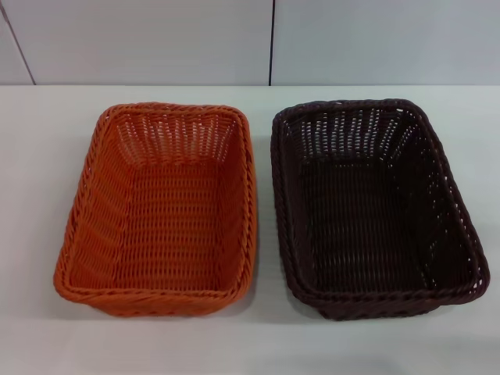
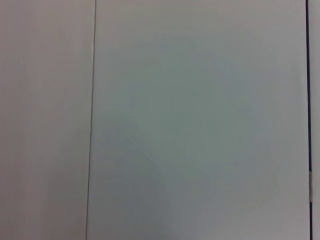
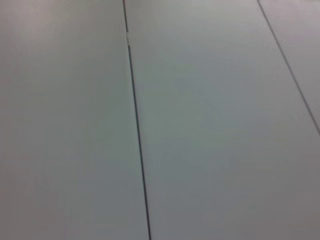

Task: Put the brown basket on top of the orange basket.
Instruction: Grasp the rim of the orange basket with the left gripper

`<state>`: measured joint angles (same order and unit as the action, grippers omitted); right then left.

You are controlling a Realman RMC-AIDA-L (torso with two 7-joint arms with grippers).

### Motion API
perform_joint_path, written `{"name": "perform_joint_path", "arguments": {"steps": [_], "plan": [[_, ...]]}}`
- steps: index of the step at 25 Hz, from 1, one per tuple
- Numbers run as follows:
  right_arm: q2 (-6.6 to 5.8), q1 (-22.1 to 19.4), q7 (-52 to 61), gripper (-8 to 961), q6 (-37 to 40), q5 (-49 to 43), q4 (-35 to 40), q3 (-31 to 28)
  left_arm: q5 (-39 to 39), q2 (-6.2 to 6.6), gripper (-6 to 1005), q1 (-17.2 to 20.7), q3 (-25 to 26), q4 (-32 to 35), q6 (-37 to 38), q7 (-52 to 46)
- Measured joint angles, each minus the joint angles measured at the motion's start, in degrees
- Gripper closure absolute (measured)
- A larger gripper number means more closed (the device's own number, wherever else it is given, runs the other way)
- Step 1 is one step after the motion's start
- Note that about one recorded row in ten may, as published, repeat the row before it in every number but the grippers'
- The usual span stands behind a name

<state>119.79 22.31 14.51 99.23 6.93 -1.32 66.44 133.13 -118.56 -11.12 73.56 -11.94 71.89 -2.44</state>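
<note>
White bench (image 1: 31, 234) backed by pale wall panels (image 1: 156, 39) with dark seams. Orange basket (image 1: 160, 211) left, brown basket (image 1: 375, 207) right, just beside each other, apart, upright, long axes running near-to-far. Neither tool visible; jaw state cannot be told.
</note>
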Motion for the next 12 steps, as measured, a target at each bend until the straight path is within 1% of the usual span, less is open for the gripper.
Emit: {"name": "perform_joint_path", "arguments": {"steps": [10,12], "plan": [[0.00,0.17,0.00,177,0.02,-1.53,0.02,0.09,-0.05,0.00,214,-0.22,-0.03,0.02,-0.03,-0.16],[0.01,0.12,0.00,177,0.16,-1.71,-0.02,0.09,0.35,0.14,213,-0.29,-0.98,-0.17,-0.12,-0.35]]}}
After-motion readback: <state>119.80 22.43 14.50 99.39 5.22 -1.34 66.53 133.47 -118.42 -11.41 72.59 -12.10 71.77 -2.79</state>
